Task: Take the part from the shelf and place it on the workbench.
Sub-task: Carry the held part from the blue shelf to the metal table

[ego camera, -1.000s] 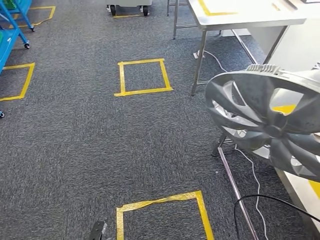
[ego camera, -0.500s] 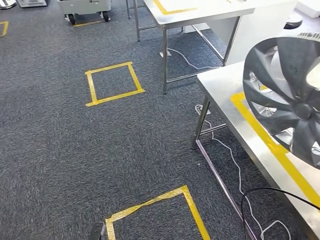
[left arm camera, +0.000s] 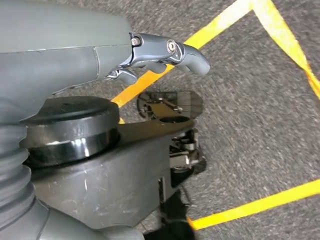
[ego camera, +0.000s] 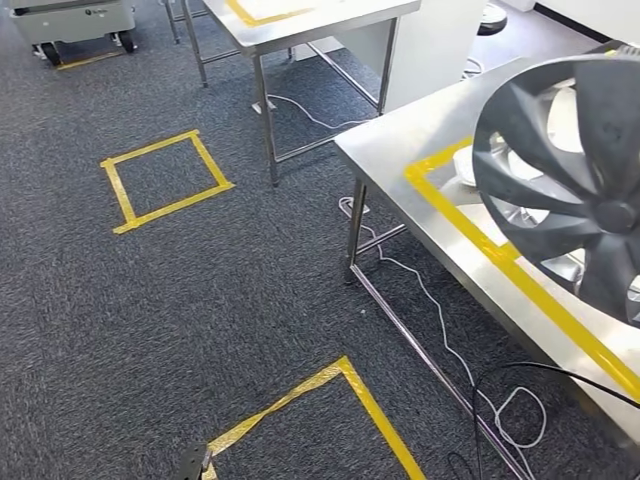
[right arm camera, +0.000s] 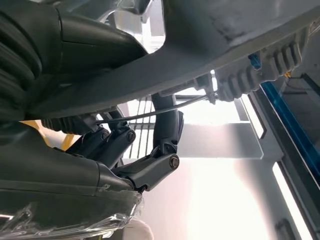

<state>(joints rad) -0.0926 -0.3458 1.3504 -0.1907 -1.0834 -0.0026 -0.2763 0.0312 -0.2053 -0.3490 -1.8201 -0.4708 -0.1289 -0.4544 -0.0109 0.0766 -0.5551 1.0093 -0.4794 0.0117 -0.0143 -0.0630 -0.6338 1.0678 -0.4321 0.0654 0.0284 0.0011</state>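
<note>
The right hand grips the grey wheel cover, carried above the near desk on the right. The left hand hangs with fingers apart, seemingly holding nothing. Next: lower the cover inside the yellow tape.

Grey fan-like wheel part with curved spokes and a central hub, tilted nearly upright at the right edge of the frame, cut off there, above the steel workbench with its yellow tape line.
</note>
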